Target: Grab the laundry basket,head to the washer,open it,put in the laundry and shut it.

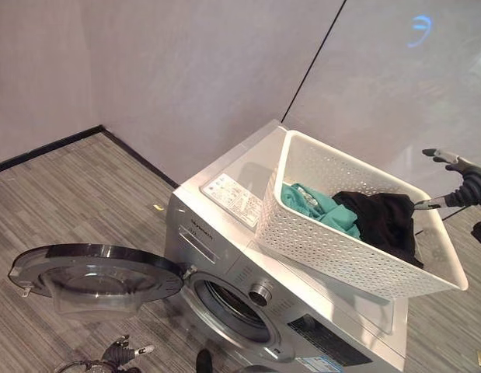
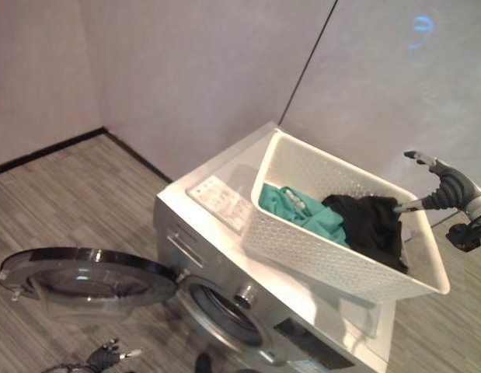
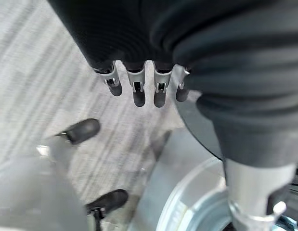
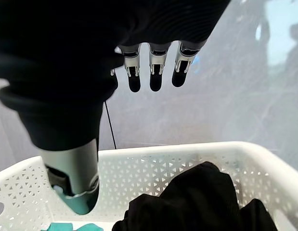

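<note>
Two steps are looking done: we are seeing the white perforated plastic laundry basket [image 1: 357,241] sitting atop the silver front-loading washer [image 1: 224,256], round glass door [image 1: 92,276] open. Our right hand [image 1: 458,180], fingers relaxed and apart, is hovering over the black garment [image 1: 384,221]; loading and shutting are remaining.

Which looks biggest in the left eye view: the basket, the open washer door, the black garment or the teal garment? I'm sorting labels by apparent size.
1. Basket
2. Washer door, though it is nearer the camera
3. Black garment
4. Teal garment, partly buried, so unsure
</note>
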`<state>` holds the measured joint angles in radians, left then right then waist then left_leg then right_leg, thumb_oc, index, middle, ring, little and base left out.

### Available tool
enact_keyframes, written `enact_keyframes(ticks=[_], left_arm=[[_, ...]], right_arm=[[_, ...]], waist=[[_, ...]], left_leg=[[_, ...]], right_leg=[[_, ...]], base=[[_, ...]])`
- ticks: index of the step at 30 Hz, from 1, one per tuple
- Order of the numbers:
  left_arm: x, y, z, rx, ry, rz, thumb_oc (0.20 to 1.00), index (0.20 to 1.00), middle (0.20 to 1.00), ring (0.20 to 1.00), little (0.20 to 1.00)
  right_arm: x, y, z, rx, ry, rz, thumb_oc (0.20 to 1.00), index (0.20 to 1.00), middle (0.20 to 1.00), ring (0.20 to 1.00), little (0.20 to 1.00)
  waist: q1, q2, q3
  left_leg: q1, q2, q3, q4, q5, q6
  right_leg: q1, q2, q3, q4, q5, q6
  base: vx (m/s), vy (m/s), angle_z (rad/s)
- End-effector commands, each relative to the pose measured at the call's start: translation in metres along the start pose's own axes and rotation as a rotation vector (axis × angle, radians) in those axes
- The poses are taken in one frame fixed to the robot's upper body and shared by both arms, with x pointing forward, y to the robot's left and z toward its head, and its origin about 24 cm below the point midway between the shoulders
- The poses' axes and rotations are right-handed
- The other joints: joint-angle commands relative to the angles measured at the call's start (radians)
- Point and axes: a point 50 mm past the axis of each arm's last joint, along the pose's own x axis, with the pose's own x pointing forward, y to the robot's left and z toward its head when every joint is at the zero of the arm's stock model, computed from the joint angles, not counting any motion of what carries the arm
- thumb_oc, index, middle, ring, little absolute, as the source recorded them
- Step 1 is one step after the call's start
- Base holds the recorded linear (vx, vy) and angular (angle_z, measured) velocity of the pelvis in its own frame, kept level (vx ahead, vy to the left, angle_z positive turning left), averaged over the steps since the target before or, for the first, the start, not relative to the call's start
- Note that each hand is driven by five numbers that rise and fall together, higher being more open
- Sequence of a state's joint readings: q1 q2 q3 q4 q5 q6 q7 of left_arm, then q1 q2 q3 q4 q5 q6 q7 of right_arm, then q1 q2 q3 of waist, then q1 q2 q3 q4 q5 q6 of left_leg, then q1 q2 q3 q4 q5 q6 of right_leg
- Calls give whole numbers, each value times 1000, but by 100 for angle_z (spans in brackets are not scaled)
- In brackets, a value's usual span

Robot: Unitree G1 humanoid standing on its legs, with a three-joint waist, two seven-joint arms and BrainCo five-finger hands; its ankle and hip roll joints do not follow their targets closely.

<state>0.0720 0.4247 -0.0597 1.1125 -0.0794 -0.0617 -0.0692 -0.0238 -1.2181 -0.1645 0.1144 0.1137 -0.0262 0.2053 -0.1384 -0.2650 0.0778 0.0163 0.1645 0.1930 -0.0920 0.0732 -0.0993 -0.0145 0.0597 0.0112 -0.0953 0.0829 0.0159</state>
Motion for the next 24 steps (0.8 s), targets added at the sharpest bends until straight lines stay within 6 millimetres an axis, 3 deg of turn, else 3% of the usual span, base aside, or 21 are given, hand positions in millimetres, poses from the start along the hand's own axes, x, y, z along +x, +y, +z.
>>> enact_keyframes(ticks=[1,9,19,24], left_arm=[[2,4,8,-6,-33,5,1000,1000,1000,1000,1000],[3,1,15,-4,-57,-6,1000,1000,1000,1000,1000],[3,1,28,-1,-114,-20,1000,1000,1000,1000,1000],[3,0,46,-8,-188,-26,1000,1000,1000,1000,1000]], right_arm=[[0,-30,3,-31,5,-71,1000,1000,1000,1000,1000],[9,-20,-7,-29,57,-34,1000,1000,1000,1000,1000],[30,1,3,-37,31,57,1000,1000,1000,1000,1000],[42,11,11,-114,19,105,1000,1000,1000,1000,1000]], waist=[[50,5,17],[64,18,49],[79,3,64],[95,-2,91]], left_leg=[[119,88,-19,117,-234,4],[99,84,-34,117,-228,3],[83,94,-37,122,-224,0],[46,97,-62,128,-216,-3]], right_leg=[[-100,-103,-43,17,-10,134],[-108,-110,-59,15,-12,133],[-114,-104,-71,12,-12,131],[-126,-107,-87,11,-14,127]], base=[[10,-12,5],[-6,-4,7],[3,-13,0],[-18,-19,4]])
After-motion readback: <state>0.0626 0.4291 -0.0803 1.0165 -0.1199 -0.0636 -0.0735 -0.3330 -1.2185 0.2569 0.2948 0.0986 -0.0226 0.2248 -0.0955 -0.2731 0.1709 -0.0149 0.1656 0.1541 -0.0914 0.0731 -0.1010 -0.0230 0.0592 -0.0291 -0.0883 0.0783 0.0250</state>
